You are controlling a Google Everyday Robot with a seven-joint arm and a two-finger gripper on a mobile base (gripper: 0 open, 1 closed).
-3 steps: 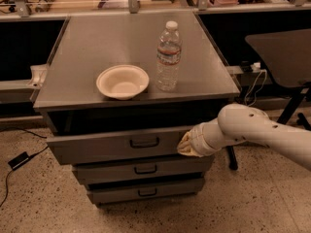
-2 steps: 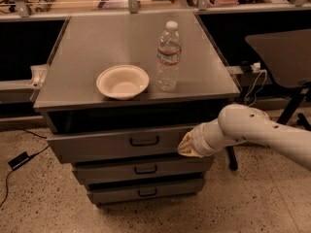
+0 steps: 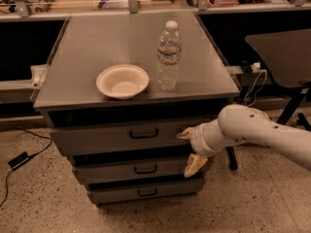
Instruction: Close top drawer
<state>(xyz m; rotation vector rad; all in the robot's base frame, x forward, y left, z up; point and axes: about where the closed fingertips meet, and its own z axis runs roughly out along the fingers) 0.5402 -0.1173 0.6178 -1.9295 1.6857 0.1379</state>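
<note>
One black power brick (image 3: 20, 160) and its cable lie on the speckled floor (image 3: 48, 203), low and well to the left of the gripper (image 3: 190, 149). The gripper, at the end of a white arm (image 3: 252, 130) reaching in from the right, has its two tan fingers (image 3: 185, 134) spread wide, one above the other, gripping nothing. The upper finger lies against the front of the top drawer (image 3: 97, 140), to the right of its black bar handle (image 3: 144, 133); how hard it presses cannot be told. The lower finger hangs before the right end of the middle drawer (image 3: 107, 171), with the bottom drawer (image 3: 116, 194) lower down. The top drawer, immediately left of the gripper, stands out from the cabinet, a dark gap showing above its front. Above and left of the gripper, on the grey cabinet top (image 3: 87, 42), a white bowl (image 3: 122, 81) sits near a capped water bottle (image 3: 168, 57), the two apart. Behind and to the right stands a dark chair (image 3: 282, 52). Farthest back, a cluttered bench (image 3: 97, 4) runs beyond the cabinet.
</note>
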